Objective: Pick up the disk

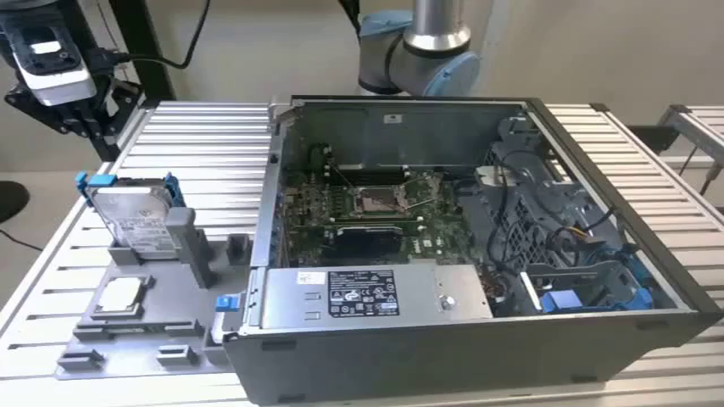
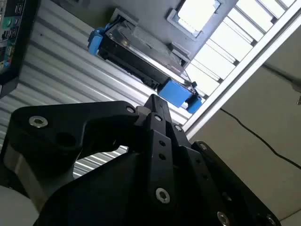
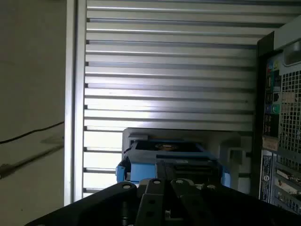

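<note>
The disk is a silver hard drive with a white label and blue rails. It stands tilted on edge in a grey holder at the exterior view's left. My gripper hangs high above the table's far corner at the exterior view's left, well apart from the disk and holding nothing. In both wrist views its black fingers are shut together, and the tips point toward the disk, with slatted table between them.
An open computer case with a motherboard takes up the table's middle and the exterior view's right. A grey box with a label sits at its front. A small square chip lies on the grey fixture plate. The slatted table stretches behind the holder.
</note>
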